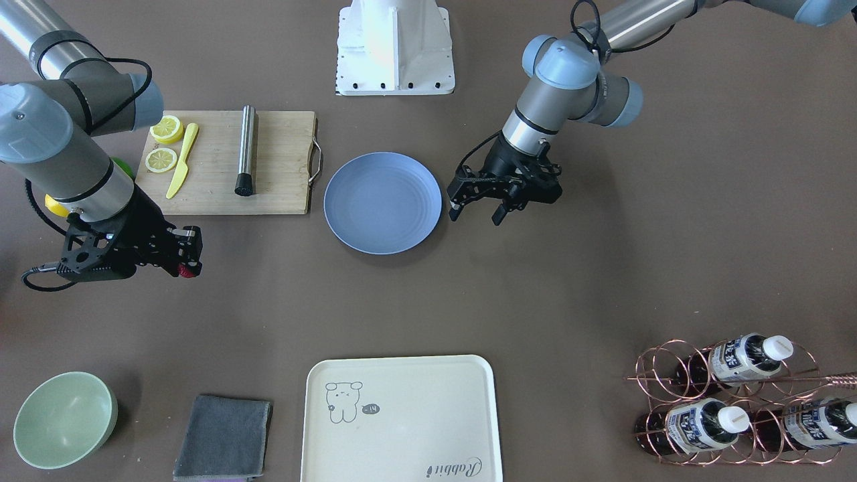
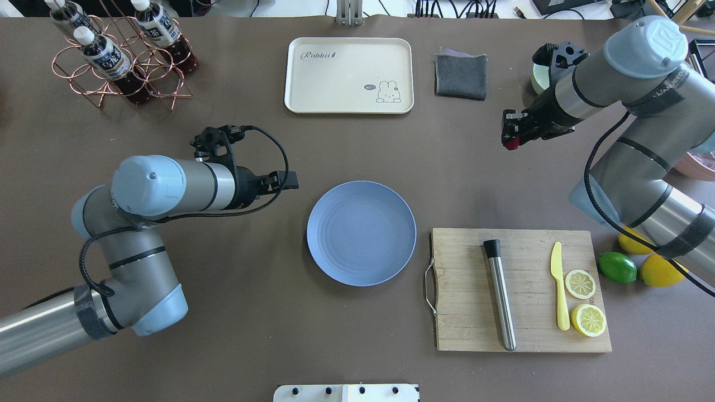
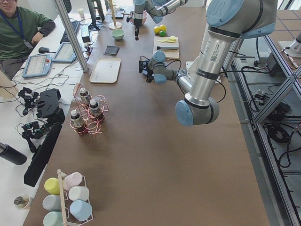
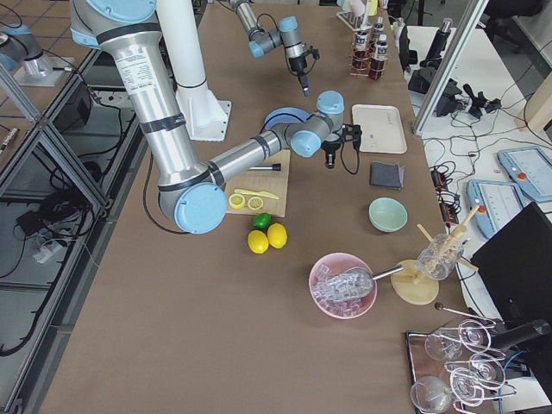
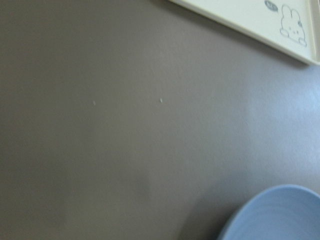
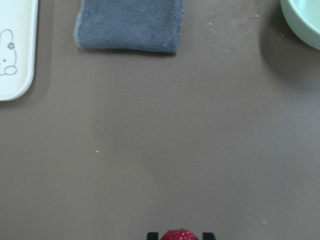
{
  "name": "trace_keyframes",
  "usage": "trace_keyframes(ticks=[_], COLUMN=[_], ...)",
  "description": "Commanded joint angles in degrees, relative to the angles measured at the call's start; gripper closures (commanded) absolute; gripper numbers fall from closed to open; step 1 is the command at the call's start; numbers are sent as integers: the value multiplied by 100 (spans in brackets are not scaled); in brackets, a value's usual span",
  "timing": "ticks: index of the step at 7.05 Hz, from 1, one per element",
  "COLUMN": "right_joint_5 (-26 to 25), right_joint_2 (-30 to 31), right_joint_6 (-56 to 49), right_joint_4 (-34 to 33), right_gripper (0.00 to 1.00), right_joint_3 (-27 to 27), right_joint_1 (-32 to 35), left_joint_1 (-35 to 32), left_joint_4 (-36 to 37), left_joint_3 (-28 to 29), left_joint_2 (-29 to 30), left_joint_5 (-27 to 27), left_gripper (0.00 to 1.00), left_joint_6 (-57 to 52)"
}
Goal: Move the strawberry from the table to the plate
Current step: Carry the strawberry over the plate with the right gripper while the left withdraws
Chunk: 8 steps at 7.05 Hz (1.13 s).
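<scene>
The strawberry [image 6: 179, 235] is a small red berry pinched between the fingertips of my right gripper [image 1: 192, 266], which is shut on it and held above the grey-brown table [image 1: 576, 281]. In the overhead view the strawberry [image 2: 509, 146] shows at that gripper's [image 2: 507, 140] tip, far right of the tray. The blue plate [image 2: 361, 233] lies bare at the table's middle, well away from the berry. My left gripper [image 1: 477, 213] hovers just beside the plate [image 1: 383, 202] with its fingers apart and nothing between them.
A wooden cutting board [image 2: 466, 290] carries a steel muddler [image 2: 499, 293], a yellow knife [image 2: 559, 285] and lemon slices [image 2: 587, 319]. Whole lemons and a lime [image 2: 617, 267] sit beside it. A cream tray [image 2: 349, 75], grey cloth [image 2: 461, 76], green bowl [image 1: 63, 418] and bottle rack [image 2: 120, 56] line the far side.
</scene>
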<state>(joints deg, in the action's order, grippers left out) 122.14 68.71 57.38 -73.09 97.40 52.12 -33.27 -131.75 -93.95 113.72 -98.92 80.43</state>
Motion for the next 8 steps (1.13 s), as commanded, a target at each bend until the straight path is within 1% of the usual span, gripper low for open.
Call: trace_keyframes(ticks=[1, 2, 3, 4, 5, 6, 7, 8], right_joint_5=[-102, -250, -487, -820, -1058, -1139, -1531, -1840], right_joint_2=[-287, -445, -621, -788, -972, -1087, -1245, -1333], right_joint_6=[63, 72, 115, 455, 824, 1062, 1413, 1564], right_joint_4=[-652, -915, -1066, -1076, -1111, -1120, -1120, -1137], right_gripper=[100, 100, 100, 100, 100, 100, 100, 100], right_joint_3=[419, 516, 508, 499, 499, 508, 499, 430], right_joint_1=[-184, -350, -604, -990, -1272, -1501, -1921, -2265], left_joint_1=[-660, -1046, -1529, -2125, -2253, -2411, -2569, -3006], left_joint_4=[-26, 0, -17, -69, -87, -70, -18, 18], left_joint_3=[-18, -44, -27, 17, 17, 61, 35, 165], left_joint_2=[-358, -481, -569, -674, -876, -956, -1166, -1342], left_joint_5=[-119, -188, -728, -1534, -1595, -1665, -2040, -2696], left_gripper=[2, 2, 2, 2, 2, 2, 2, 2], left_joint_6=[-1662, -1862, -1864, -1899, -1978, -2065, -2684, -3386])
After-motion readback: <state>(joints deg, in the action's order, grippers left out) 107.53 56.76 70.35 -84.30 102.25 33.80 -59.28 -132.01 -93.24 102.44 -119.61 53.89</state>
